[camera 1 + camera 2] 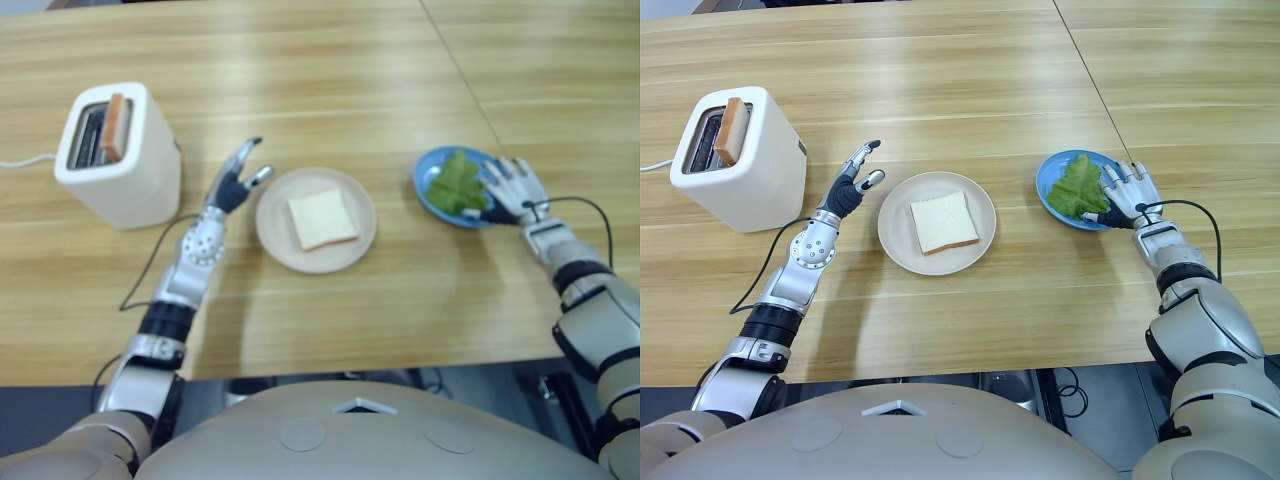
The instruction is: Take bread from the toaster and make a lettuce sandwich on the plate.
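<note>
A white toaster (pixel 735 165) stands at the left with one slice of toast (pixel 733 129) sticking up from a slot. A beige plate (pixel 937 222) in the middle carries a slice of white bread (pixel 943 222). A lettuce leaf (pixel 1077 187) lies on a small blue plate (pixel 1048 192) to the right. My left hand (pixel 851 182) hovers open between the toaster and the beige plate, holding nothing. My right hand (pixel 1127 193) rests at the blue plate's right rim, its fingers over the lettuce's edge; whether they pinch the leaf is unclear.
The toaster's white cord (pixel 652 165) runs off the left edge. Thin black cables (pixel 1196 208) trail from both wrists across the wooden table (pixel 970 80). The table's front edge (pixel 970 365) lies close below the plates.
</note>
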`<state>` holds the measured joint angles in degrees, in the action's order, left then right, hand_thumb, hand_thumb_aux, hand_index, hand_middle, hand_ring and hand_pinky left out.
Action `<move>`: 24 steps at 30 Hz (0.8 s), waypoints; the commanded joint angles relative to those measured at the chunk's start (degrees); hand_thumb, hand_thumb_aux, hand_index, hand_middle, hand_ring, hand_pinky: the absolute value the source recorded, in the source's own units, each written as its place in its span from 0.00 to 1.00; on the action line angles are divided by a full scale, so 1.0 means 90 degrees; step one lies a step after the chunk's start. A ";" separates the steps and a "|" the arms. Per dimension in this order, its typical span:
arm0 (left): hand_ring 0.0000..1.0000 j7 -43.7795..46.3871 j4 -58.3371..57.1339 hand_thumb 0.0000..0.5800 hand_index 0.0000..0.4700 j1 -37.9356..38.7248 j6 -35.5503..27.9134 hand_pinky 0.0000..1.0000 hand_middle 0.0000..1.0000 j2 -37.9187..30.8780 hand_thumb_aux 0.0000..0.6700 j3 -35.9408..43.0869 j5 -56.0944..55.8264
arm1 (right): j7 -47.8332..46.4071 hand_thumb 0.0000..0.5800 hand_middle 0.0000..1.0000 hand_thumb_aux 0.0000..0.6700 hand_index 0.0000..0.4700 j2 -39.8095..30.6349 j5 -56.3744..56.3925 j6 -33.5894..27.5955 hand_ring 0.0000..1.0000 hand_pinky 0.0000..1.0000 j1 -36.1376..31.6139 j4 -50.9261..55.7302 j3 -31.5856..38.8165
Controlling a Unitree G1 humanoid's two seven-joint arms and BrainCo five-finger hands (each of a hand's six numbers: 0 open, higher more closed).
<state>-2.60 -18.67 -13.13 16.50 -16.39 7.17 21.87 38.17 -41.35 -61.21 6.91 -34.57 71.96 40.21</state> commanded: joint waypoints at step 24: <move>0.00 -0.0027 -0.0117 0.00 0.00 0.0064 -0.0014 0.00 0.00 0.0044 0.00 0.0034 -0.0044 | -0.0033 1.00 1.00 1.00 0.98 -0.0275 0.0899 0.0728 1.00 1.00 0.0257 0.0122 -0.0342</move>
<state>-2.66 -18.95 -12.99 16.51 -16.18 7.44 21.84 38.18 -42.62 -53.87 12.33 -33.03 73.23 37.65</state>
